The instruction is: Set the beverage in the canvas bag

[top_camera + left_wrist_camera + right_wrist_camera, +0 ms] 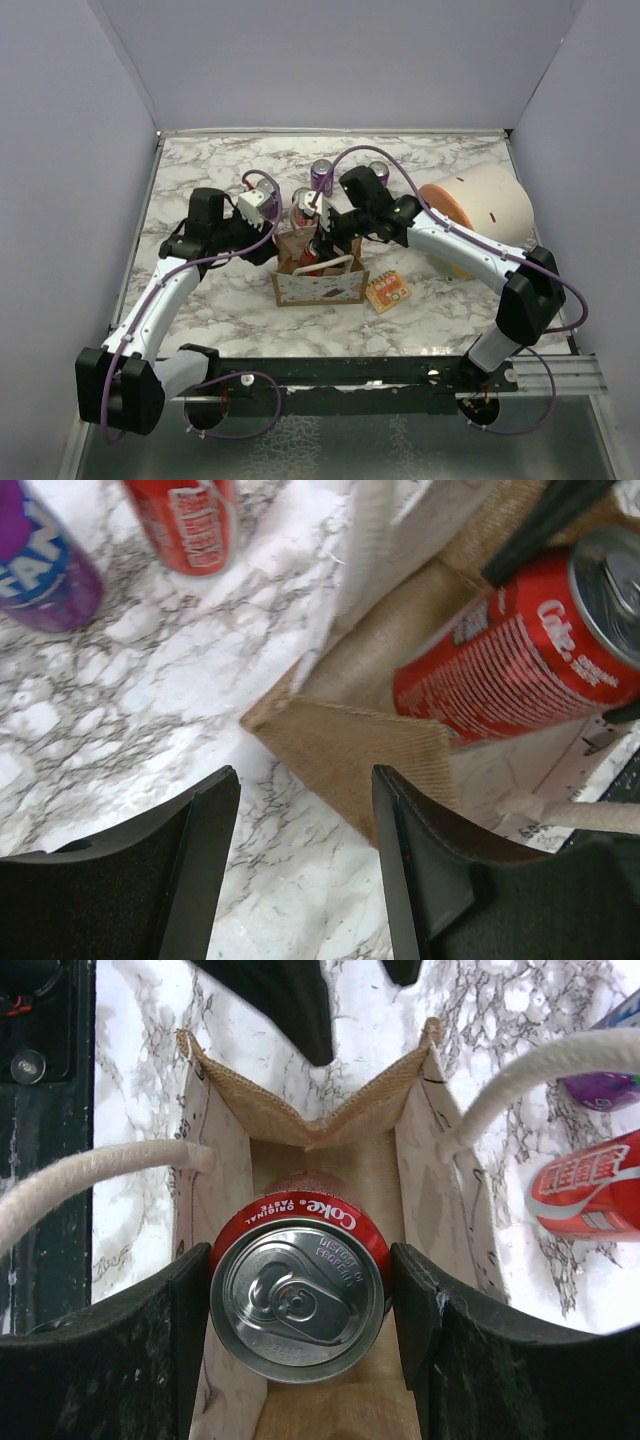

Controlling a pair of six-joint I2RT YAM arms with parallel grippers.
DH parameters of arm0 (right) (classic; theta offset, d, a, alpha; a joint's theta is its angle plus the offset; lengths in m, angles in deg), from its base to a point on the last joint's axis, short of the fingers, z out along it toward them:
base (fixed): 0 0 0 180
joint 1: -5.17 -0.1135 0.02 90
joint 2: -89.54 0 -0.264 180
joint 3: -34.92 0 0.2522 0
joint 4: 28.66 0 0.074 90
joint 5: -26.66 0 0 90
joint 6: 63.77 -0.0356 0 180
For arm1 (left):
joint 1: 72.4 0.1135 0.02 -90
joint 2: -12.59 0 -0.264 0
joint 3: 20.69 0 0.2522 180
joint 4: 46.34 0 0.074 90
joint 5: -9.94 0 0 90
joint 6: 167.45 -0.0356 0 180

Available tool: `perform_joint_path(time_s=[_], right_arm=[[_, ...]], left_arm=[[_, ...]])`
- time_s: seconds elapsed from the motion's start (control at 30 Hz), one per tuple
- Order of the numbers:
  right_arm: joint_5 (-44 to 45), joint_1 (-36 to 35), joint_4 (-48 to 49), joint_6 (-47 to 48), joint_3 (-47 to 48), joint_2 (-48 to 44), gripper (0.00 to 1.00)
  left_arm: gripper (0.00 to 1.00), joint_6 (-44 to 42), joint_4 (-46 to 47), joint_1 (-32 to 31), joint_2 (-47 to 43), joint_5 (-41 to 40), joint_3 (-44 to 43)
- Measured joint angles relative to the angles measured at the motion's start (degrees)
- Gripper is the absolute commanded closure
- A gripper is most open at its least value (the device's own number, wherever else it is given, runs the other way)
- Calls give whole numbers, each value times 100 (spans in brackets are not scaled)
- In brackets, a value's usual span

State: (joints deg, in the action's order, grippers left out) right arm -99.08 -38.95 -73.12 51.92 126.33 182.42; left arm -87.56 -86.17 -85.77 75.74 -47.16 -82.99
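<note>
Coke can (297, 1285) inside the open canvas bag (318, 288), right jaws clenched on its sides.

Lettering on the can's red shoulder reads "Coke ORIGINAL TASTE" in the right wrist view, but the embossed words on the silver lid are only partly readable. The can's own top hides its lower body, so I cannot tell if it touches the bag floor. From overhead, the right arm covers part of the bag's mouth. The left jaws are partly open at a folded corner of the bag. On the marble counter (450, 300), a purple can (40, 565) cut by the frame edge shows only "FAN". A second red can (185, 520) carries blurred white print. An orange snack packet (387, 292) lies just beside the bag, its label unreadable.
</note>
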Motion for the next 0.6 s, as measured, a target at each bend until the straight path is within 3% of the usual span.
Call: perform_joint_path(time_s=[0.23, 0.6], right_arm=[[199, -203, 33, -2, 2, 164, 89], [199, -234, 48, -22, 2, 199, 89]], left_arm=[[38, 223, 116, 562, -24, 269, 2], [31, 339, 116, 564, 802, 920, -846]])
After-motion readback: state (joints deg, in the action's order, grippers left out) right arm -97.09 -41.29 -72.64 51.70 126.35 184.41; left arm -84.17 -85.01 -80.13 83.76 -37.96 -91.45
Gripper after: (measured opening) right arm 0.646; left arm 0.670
